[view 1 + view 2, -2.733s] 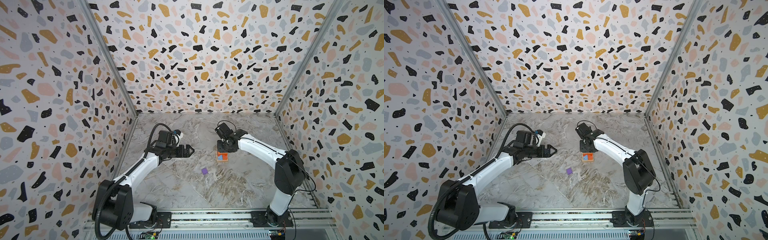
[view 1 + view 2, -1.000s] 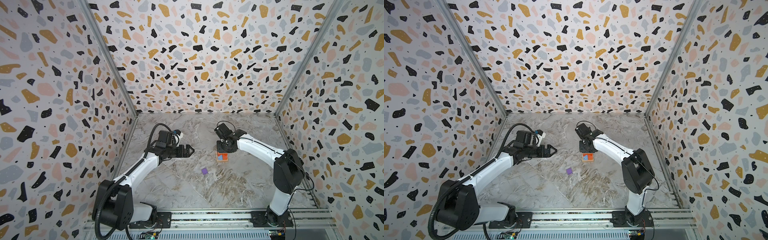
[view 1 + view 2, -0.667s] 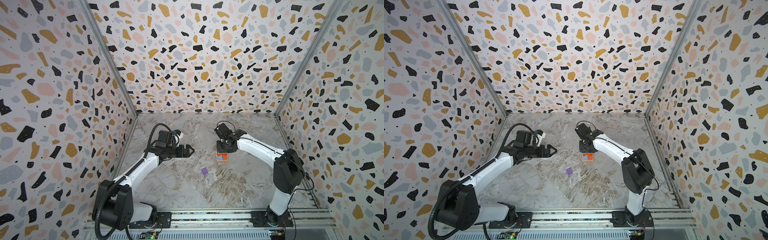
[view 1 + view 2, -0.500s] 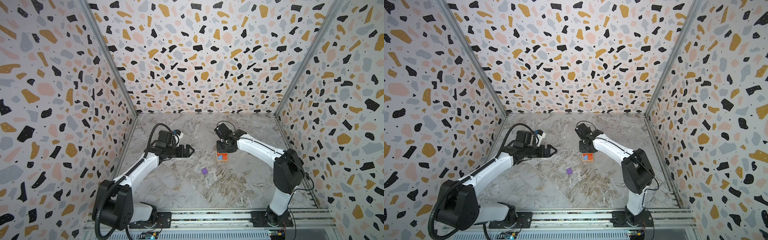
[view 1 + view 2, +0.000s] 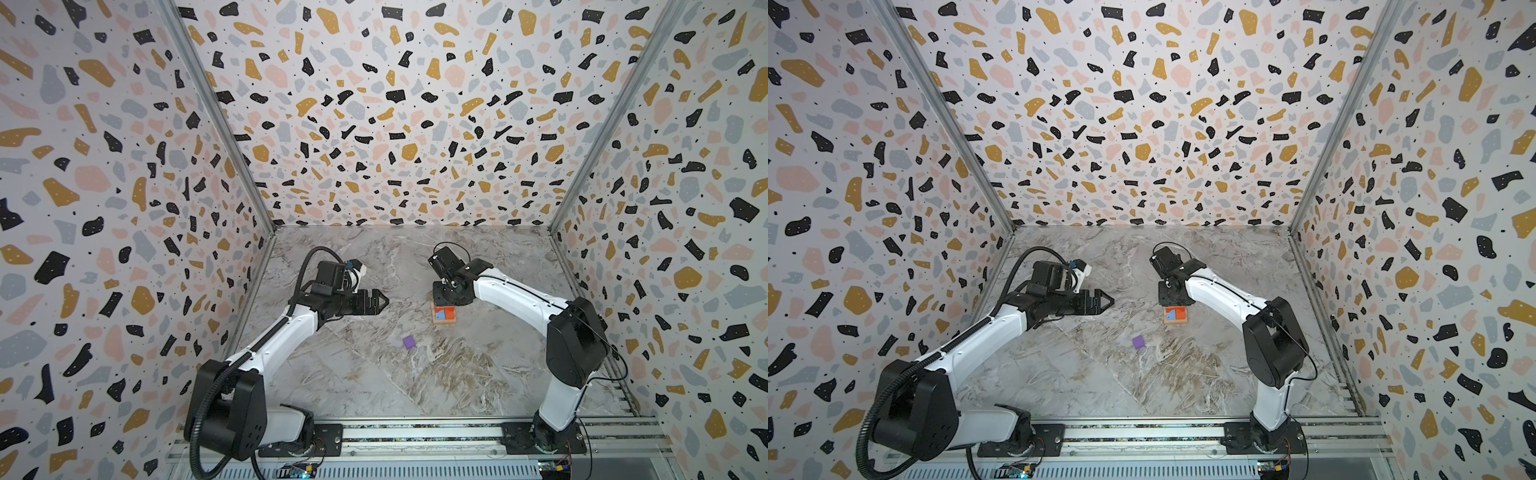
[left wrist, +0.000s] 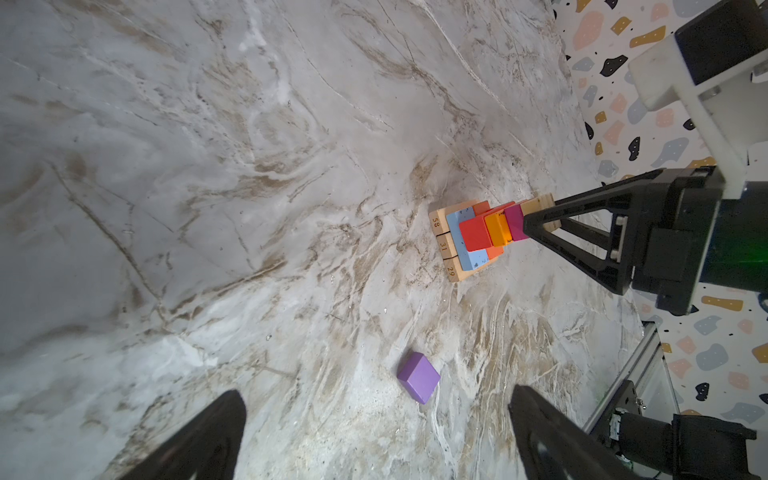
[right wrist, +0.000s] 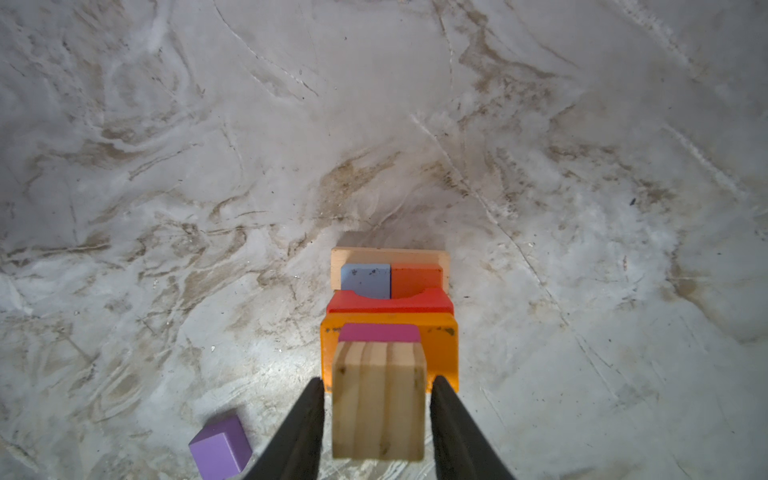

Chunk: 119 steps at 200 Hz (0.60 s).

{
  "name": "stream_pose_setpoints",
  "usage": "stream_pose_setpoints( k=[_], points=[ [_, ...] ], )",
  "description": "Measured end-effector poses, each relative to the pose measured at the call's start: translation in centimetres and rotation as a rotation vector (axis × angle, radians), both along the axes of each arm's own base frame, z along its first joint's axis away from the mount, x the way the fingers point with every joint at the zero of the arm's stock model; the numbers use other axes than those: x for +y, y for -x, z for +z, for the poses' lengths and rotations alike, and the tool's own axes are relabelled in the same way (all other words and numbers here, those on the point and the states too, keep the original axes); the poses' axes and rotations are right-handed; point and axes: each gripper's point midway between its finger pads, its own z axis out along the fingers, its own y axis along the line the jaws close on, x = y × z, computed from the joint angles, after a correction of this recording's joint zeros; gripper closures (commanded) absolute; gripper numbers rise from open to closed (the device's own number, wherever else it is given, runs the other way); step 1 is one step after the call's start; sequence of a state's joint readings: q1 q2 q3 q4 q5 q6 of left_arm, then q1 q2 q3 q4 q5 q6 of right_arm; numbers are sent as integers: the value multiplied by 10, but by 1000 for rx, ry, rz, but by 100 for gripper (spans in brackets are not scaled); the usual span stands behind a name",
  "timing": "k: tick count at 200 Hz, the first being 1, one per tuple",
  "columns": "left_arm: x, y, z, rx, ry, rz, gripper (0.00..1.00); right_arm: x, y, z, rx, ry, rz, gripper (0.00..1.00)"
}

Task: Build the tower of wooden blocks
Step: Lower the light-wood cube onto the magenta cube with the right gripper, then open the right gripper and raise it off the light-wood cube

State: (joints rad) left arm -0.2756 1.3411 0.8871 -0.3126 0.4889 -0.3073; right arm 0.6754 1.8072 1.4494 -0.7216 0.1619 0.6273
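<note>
The wood block tower point(image 5: 444, 314) point(image 5: 1175, 314) stands mid-table. It has a tan base, then light blue and orange-red blocks, a red arch, an orange block and a magenta cube point(image 7: 379, 332). A tan cube point(image 7: 379, 399) point(image 6: 540, 208) sits on top. My right gripper point(image 7: 378, 380) point(image 5: 446, 297) points straight down over the tower, with its fingers either side of the tan cube. A thin gap shows at each finger, so it is open. A purple cube point(image 5: 409, 342) point(image 6: 419, 377) point(image 7: 220, 453) lies loose on the table in front of the tower. My left gripper point(image 5: 384, 300) point(image 6: 376, 395) hovers wide open and empty, left of the tower.
The marble-patterned table point(image 5: 374, 386) is boxed in by terrazzo-patterned walls on three sides. A metal rail point(image 5: 415, 436) with both arm bases runs along the front edge. My right arm's white link point(image 5: 511, 297) slopes down to the right of the tower.
My right gripper's jaws have parted slightly from the tan cube on top of the tower. Neither arm has otherwise moved, and the left gripper stays wide open.
</note>
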Motion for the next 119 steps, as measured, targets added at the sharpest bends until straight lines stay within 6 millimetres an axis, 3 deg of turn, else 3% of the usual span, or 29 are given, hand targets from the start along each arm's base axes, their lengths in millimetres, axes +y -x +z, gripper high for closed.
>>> stream_pose_setpoints(
  k=[65,119],
  points=[
    [0,0,0,0,0,0,0,7,3,6,-25,26,35,46],
    [1,0,0,-1,-3,2,0,12,19,43,-98,44,115,42]
  ],
)
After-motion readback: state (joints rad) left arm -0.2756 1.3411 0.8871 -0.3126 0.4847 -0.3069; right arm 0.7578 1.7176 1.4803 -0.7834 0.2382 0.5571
